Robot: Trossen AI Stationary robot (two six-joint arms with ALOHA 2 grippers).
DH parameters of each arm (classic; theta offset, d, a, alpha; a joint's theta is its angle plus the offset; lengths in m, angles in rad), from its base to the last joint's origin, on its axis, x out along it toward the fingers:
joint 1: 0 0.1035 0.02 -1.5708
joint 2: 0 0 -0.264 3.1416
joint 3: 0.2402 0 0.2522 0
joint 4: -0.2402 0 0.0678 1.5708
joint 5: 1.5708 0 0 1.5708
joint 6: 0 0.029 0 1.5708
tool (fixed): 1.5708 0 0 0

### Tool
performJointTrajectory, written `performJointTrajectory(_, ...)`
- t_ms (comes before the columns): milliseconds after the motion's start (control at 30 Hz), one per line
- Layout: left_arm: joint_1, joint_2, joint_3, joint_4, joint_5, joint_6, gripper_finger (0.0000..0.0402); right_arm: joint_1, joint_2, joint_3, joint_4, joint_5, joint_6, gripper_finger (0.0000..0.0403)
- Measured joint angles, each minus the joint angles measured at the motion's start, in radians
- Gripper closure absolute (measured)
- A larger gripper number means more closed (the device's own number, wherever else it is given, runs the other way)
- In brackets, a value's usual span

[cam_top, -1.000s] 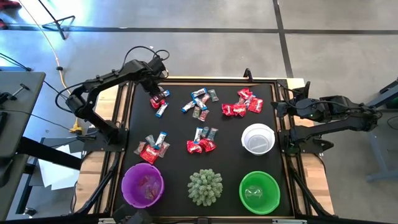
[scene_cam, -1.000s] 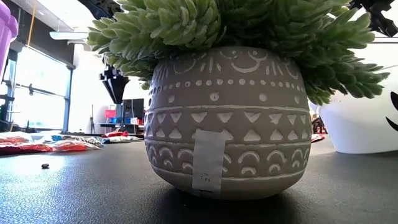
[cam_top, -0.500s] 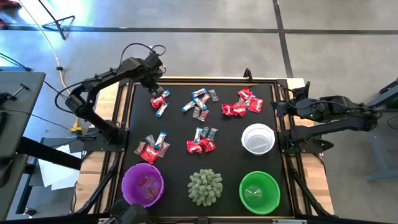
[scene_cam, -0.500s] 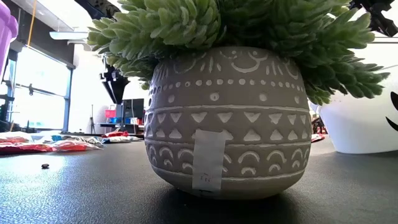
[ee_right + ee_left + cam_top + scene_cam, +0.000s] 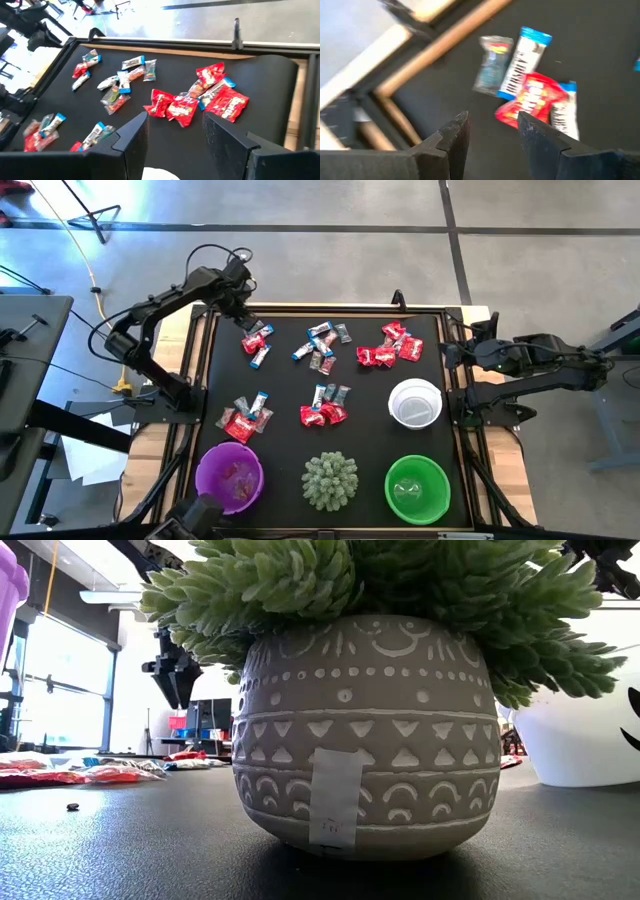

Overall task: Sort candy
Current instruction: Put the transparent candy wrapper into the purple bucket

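Left end effector open, empty — candy below — right end effector open.

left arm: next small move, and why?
Probably lower the left gripper onto the red candy just ahead of it. Its fingers are open and empty above the mat, and that far-left cluster is unsorted. The right gripper waits at the table's right edge.

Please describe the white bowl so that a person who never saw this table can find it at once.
Start at the black mat and go to its right edge. The white bowl sits there, just above the green bowl. It is the only white bowl; the others are green and purple.
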State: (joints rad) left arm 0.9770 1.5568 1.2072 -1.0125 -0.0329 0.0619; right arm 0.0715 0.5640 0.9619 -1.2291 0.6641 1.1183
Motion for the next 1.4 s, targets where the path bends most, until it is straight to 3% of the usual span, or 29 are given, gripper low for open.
performJointTrajectory(100,0.000,0.027,0.000,-0.031,0.052,0.024,0.0247,0.000,0.000,0.000,-0.024,0.022,0.000,0.0220)
performJointTrajectory(600,-0.004,0.213,0.000,0.047,0.022,0.055,0.0248,0.000,0.000,0.000,-0.046,0.040,0.035,0.0220)
performJointTrajectory(833,-0.004,0.220,0.007,0.126,0.021,0.065,0.0248,0.000,0.000,0.000,-0.046,0.043,0.060,0.0220)
performJointTrajectory(1400,-0.015,0.166,0.007,0.091,0.047,0.037,0.0248,0.000,0.000,0.000,-0.046,0.070,0.060,0.0220)
